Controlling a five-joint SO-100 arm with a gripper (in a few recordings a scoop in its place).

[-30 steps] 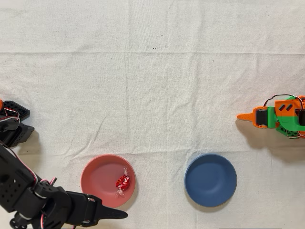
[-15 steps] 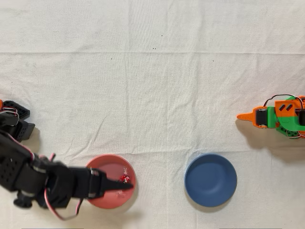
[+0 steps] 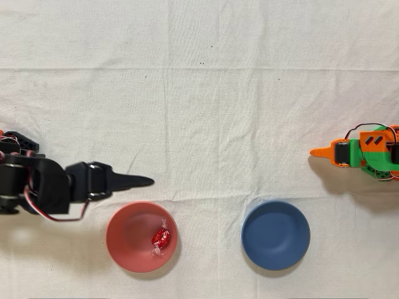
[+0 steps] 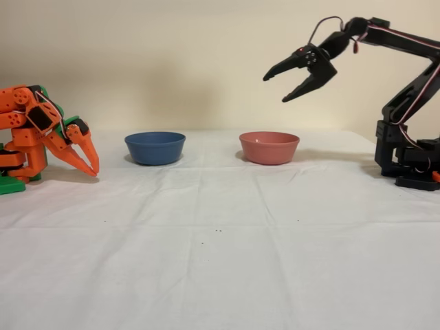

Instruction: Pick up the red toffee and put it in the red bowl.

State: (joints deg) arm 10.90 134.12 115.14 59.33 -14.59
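Toffee point(image 3: 160, 237) in red bowl point(image 3: 128, 250); claw point(image 4: 279, 85) spread, empty.

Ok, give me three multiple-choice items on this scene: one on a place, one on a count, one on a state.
1. Where is the red toffee?
A. in the red bowl
B. in the blue bowl
C. on the cloth

2. How many bowls are there?
A. one
B. two
C. three

3. The black arm's pincer is
A. shut on the toffee
B. open and empty
C. resting in a bowl

Key: 1 A, the overhead view shows it inside; 2 B, one red, one blue; 3 B, the fixed view shows spread jaws raised above the bowls.
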